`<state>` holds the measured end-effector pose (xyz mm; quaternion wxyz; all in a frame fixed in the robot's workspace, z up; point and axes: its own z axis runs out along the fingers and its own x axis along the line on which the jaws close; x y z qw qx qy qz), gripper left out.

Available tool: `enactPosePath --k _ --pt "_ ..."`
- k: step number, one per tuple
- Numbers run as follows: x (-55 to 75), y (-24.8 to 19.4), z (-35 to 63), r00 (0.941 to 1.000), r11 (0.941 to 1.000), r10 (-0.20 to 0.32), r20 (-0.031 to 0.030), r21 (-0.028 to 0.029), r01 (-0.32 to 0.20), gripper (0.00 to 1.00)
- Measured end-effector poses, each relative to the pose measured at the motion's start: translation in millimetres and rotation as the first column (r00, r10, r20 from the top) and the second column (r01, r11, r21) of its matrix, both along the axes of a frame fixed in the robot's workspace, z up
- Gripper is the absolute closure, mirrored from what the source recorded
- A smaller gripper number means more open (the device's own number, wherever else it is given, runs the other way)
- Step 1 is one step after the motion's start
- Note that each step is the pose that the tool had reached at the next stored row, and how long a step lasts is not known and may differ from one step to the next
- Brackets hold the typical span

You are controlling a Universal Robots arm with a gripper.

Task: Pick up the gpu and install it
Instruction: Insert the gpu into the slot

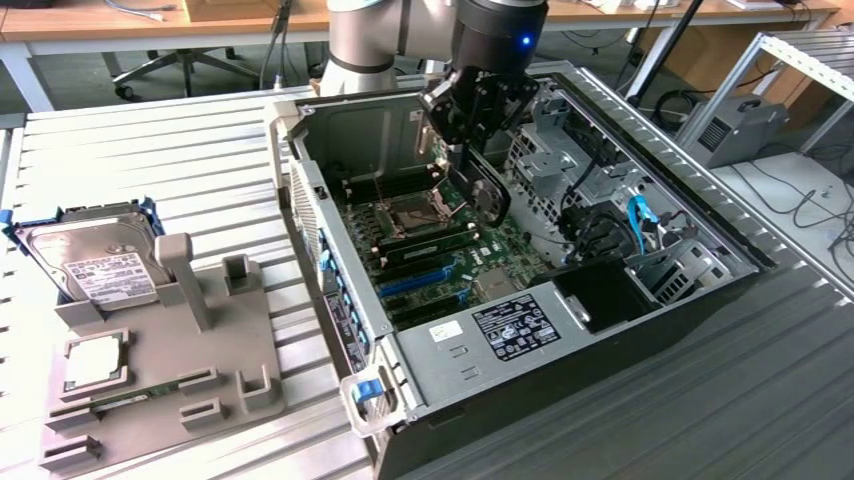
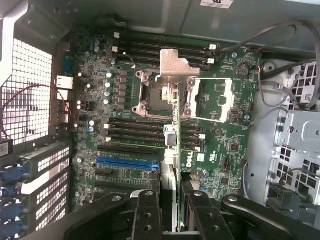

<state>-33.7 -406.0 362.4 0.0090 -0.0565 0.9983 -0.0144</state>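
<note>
**One gpu held over the open case**

The single gpu (image 1: 483, 190) hangs inside the one open computer case (image 1: 400, 370), above the motherboard (image 1: 447, 250) and apart from it. The jaws of the one arm (image 1: 497, 35) are clamped on it from both flat sides. From the wrist it shows edge-on as a thin green line, with its silver bracket (image 2: 176, 67) at the far end over the one open processor socket (image 2: 155, 92). The one blue slot (image 2: 127, 163) beside the card lies bare. The card's near end is hidden between the jaws, and its cooler is hard to make out edge-on.

On the tabletop (image 1: 160, 160), at the exterior view's left, stands one grey holder (image 1: 200, 340), well apart from the case. It carries one hard drive (image 1: 100, 265) and one flat silver square (image 1: 94, 362). A thin part low in the holder is too small to tell.
</note>
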Motion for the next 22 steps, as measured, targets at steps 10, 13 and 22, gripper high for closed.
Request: enactPosePath --k 10,13,22 --pt "0.0 0.0 0.0 0.9981 0.9981 0.062 0.0 0.0 -0.062 0.74" --pt "0.0 0.0 0.0 0.997 0.997 0.077 -0.0001 0.0 -0.077 0.74" --pt "0.0 0.0 0.0 0.9922 0.9922 0.125 0.0 0.0 -0.125 0.74"
